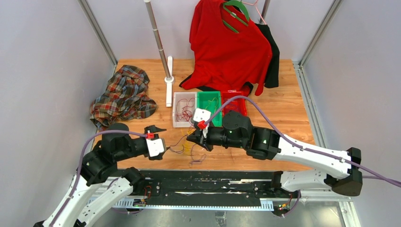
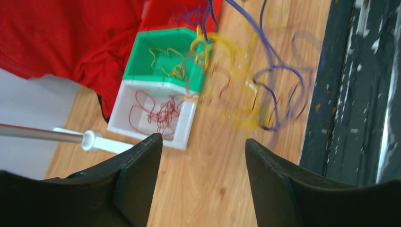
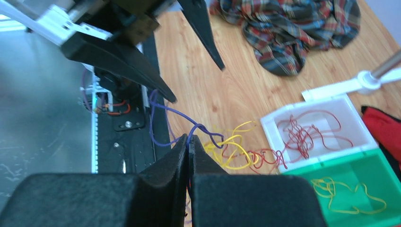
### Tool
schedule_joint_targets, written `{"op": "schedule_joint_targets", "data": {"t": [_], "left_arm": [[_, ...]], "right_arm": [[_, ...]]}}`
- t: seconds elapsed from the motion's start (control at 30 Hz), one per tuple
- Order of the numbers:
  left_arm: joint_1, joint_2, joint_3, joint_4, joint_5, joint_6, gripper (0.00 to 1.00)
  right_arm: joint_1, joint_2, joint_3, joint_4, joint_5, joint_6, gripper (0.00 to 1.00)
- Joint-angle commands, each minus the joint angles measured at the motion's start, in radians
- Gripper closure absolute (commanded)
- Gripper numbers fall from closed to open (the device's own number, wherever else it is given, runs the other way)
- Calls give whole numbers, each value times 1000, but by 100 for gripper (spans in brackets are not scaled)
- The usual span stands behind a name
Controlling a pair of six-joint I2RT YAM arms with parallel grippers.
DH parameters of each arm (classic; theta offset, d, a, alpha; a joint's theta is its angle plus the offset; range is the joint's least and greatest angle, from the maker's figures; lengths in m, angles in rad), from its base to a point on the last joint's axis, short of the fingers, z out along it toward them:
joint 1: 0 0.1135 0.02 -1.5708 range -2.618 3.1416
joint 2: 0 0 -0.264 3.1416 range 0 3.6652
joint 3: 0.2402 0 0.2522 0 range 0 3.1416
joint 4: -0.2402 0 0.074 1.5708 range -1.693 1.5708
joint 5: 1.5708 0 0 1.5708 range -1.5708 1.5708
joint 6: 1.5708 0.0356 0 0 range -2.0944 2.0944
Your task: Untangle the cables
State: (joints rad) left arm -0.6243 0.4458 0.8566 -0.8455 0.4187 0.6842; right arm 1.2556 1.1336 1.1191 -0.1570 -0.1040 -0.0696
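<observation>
The cables [image 1: 187,148] form a loose clump of purple, yellow and dark red wires on the wood near the table's front edge. My right gripper [image 3: 189,140] is shut on a purple cable [image 3: 176,112], which loops out past yellow [image 3: 231,152] and red strands [image 3: 265,156]. My left gripper [image 2: 203,142] stands open over bare wood, nothing between its fingers, just left of the clump. In the left wrist view the cables [image 2: 246,94] look blurred. The left gripper [image 1: 158,137] and the right gripper [image 1: 196,137] face each other across the clump.
Behind the clump stand a white bin [image 1: 177,120] holding red wires, a green bin [image 1: 209,97] holding yellow wires and a red bin [image 1: 235,105]. A plaid cloth [image 1: 124,97] lies back left. A red garment [image 1: 227,47] hangs at the back beside a metal pole [image 1: 158,38]. A black rail [image 1: 198,182] borders the front.
</observation>
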Motion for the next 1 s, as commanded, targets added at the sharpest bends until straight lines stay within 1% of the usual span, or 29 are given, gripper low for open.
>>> {"op": "schedule_joint_targets", "data": {"t": [0.0,0.1,0.33,0.4,0.57,0.83,0.97], "left_arm": [[0,-18,-30,240,85,-150,34],[-1,-22,-31,276,143,-200,38],[0,-53,-66,331,194,-188,46],[-1,-51,-73,364,199,-218,49],[-1,-17,-71,372,275,-297,56],[0,-18,-78,362,323,-305,60],[0,-32,-78,362,283,-266,74]], "right_arm": [[-8,20,95,-27,-144,-7,99],[-7,29,130,-19,-203,6,99],[-7,53,174,13,-287,44,99],[-7,63,185,18,-290,48,99],[-7,78,208,37,-293,49,99],[-9,106,240,37,-298,38,99],[-9,106,237,28,-286,30,99]]}}
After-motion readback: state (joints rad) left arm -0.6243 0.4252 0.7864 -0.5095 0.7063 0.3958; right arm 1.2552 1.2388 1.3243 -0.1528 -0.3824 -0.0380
